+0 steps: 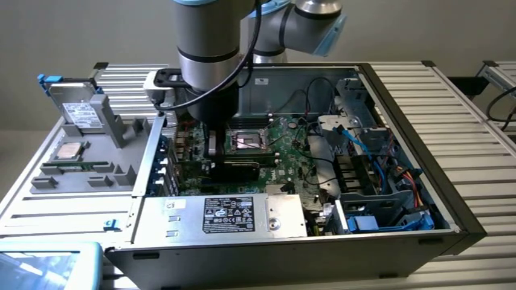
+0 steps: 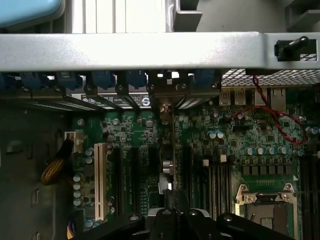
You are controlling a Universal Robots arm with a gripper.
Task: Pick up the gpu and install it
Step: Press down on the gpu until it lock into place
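The arm reaches straight down into the open black computer case (image 1: 451, 199), its grey wrist column vertical and the gripper (image 1: 216, 158) low over the green motherboard (image 1: 278, 142), just to the exterior view's left of the square silver processor socket (image 1: 246, 141). The jaws are pressed together on the gpu (image 1: 234, 164), the thin green circuit card with a dark blocky cooler, which hangs directly beneath them.

In the wrist view the card shows edge-on as a thin dark line (image 2: 167, 165) running away from the gripper (image 2: 172, 216) toward the case's silver rear wall (image 2: 150, 50). Its long axis lies along the expansion slots (image 2: 135, 175), parallel to the white slot (image 2: 98, 180) to one side and the black memory slots (image 2: 215, 177) to the other. Its far end reaches the row of rear bracket openings with blue latches (image 2: 102, 79), where its silver bracket appears to sit at one opening. So the relation that counts is straight down: the card stands upright, directly over or already in a slot; whether its edge connector is fully seated cannot be told.

Outside the case, on the slatted metal surface (image 1: 472, 103), a grey parts tray (image 1: 89, 154) holds a silver boxy drive with a white label (image 1: 79, 115), well apart from the gripper.
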